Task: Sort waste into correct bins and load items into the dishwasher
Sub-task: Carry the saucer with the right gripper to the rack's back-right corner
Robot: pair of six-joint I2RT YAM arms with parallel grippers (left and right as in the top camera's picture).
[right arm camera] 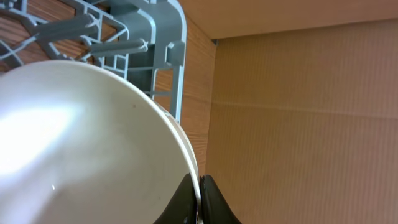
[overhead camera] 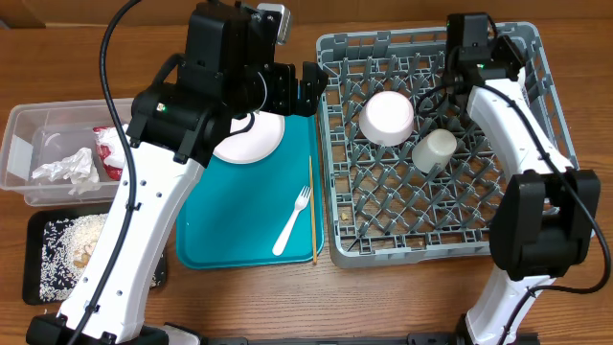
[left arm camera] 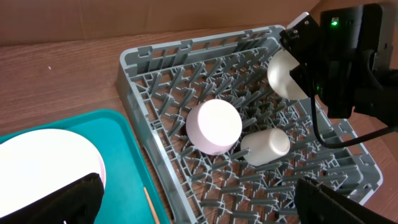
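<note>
Wood-grain table (overhead camera: 57,67) under even light, plain brown cardboard wall (right arm camera: 298,124) along its far edge.

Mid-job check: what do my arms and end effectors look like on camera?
The left arm and right arm: white links, bulky black joint housings, loose black cables, a green light visible on the right one. The left end effector and right end effector: black, two fingers.

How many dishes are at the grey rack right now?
3: an upturned bowl in the rack, a cup lying on its side beside it, and a dish held by the right gripper at the far corner. Others may be hidden.
</note>
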